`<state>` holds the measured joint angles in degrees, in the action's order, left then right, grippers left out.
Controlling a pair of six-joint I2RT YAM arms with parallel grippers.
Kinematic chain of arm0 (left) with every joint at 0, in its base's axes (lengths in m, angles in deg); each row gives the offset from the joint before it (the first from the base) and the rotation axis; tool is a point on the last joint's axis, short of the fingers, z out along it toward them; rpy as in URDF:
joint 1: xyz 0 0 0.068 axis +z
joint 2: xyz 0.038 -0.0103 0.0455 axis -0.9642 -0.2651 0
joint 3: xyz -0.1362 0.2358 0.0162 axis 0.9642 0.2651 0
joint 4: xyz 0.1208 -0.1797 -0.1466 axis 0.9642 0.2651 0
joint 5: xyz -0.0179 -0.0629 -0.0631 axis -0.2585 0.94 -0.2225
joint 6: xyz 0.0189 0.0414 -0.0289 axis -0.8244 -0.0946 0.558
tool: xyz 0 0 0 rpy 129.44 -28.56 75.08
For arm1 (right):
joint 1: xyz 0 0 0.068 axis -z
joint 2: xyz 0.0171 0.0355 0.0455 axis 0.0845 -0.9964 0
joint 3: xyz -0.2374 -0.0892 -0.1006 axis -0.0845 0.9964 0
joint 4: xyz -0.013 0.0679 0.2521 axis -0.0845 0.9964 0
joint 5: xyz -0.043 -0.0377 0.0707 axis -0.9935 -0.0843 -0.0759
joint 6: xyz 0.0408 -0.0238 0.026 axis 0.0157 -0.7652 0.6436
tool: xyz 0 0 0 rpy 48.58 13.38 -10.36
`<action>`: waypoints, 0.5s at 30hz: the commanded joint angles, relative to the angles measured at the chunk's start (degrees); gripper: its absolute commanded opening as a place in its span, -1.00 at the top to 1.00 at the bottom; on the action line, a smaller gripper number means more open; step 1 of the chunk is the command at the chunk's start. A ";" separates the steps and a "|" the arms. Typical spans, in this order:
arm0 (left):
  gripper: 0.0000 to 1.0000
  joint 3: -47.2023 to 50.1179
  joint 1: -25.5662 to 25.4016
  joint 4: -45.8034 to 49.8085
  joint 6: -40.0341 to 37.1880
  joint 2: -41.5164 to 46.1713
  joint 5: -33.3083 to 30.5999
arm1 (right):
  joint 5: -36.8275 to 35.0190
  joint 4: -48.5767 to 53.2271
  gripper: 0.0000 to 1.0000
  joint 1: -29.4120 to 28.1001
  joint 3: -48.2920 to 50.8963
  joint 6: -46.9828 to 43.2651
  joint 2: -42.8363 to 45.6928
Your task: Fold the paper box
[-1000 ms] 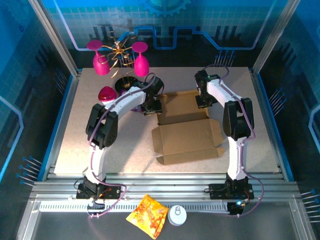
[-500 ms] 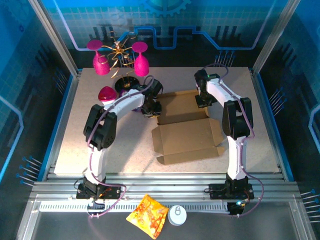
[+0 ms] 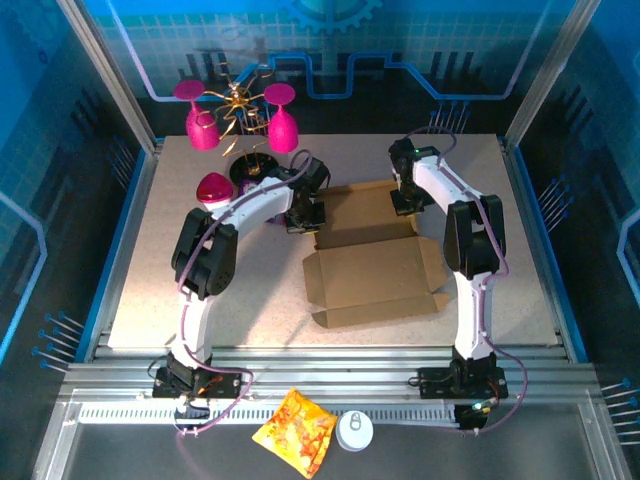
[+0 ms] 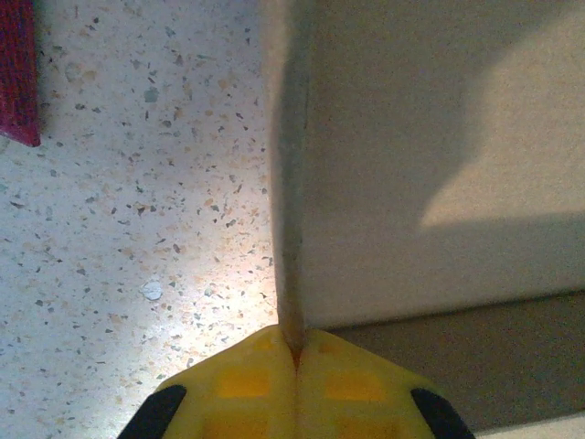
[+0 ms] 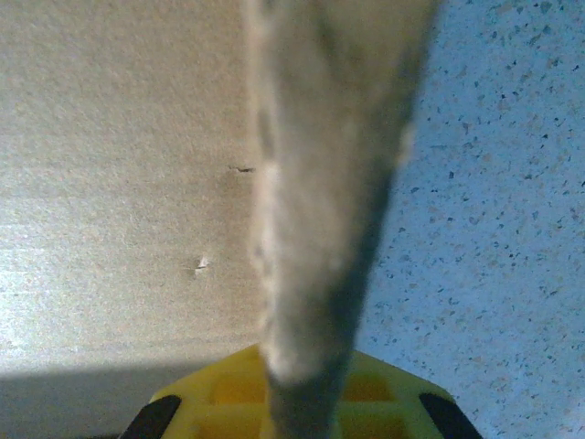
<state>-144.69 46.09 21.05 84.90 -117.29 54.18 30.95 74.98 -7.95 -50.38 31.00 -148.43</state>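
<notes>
- The box (image 3: 370, 270) lies open, centre frame, on the surface (image 3: 260, 290).
- Our left pincer (image 4: 294, 352) and right pincer (image 5: 306, 375) each clench an upper side flap edge.
- We should raise both flaps evenly, keeping creases straight.

My left arm (image 3: 240, 208) and right arm (image 3: 437, 183) are built of white curved links with black joint housings, thin purple cables looping alongside, and yellow fingers (image 4: 247, 389) edged in black.
</notes>
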 commanded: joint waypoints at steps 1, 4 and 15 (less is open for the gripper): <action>1.00 0.23 -0.88 3.39 -1.43 -2.67 -1.41 | -0.75 1.00 1.00 0.05 -1.77 -1.01 -0.94; 0.82 -0.71 -0.84 3.82 -1.59 -2.84 -1.28 | -0.84 1.09 1.00 0.05 -1.87 -1.03 -1.02; 0.26 -3.77 -0.51 3.78 -1.87 -4.93 -0.70 | -0.49 1.18 1.00 0.04 -1.80 -1.21 -1.15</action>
<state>-146.27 45.68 23.49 83.59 -120.46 53.19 30.93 74.95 -7.95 -50.82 30.56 -148.43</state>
